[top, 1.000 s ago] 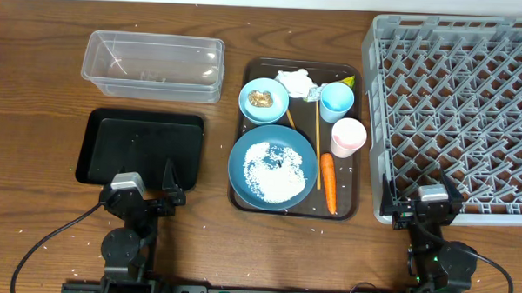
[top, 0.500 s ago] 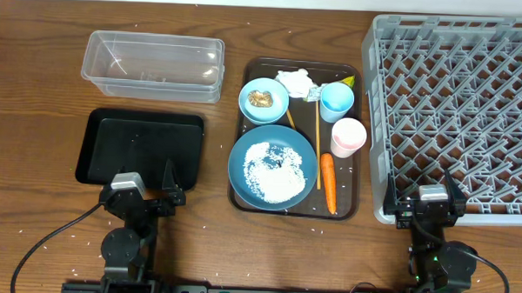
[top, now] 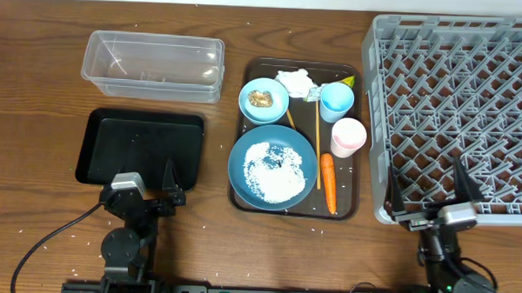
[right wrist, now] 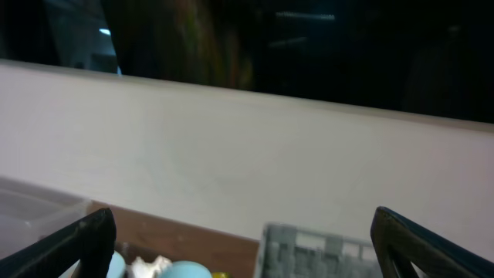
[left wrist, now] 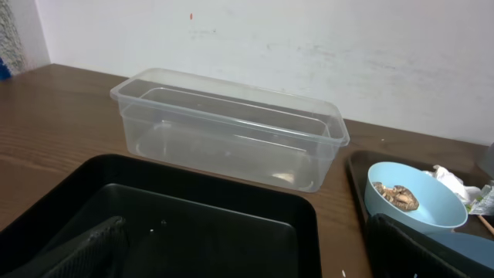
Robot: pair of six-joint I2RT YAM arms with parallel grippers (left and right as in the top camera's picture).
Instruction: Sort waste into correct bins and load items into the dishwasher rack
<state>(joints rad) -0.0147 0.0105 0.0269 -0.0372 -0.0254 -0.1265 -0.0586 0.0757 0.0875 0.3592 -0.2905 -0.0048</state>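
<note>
One blue dish [top: 242, 151] of rice [top: 271, 170], brown lump [top: 261, 99] in small bowl [top: 277, 109]

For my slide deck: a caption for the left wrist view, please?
Clear plastic tub beyond the black tray; at right, a small light-blue bowl holding a brown food lump.

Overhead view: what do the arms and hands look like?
The left hand and right hand each carry a pale grey block and two thin dark tapered fingers. The arms are black with rounded joints; a black cable loops from the left one.
</note>
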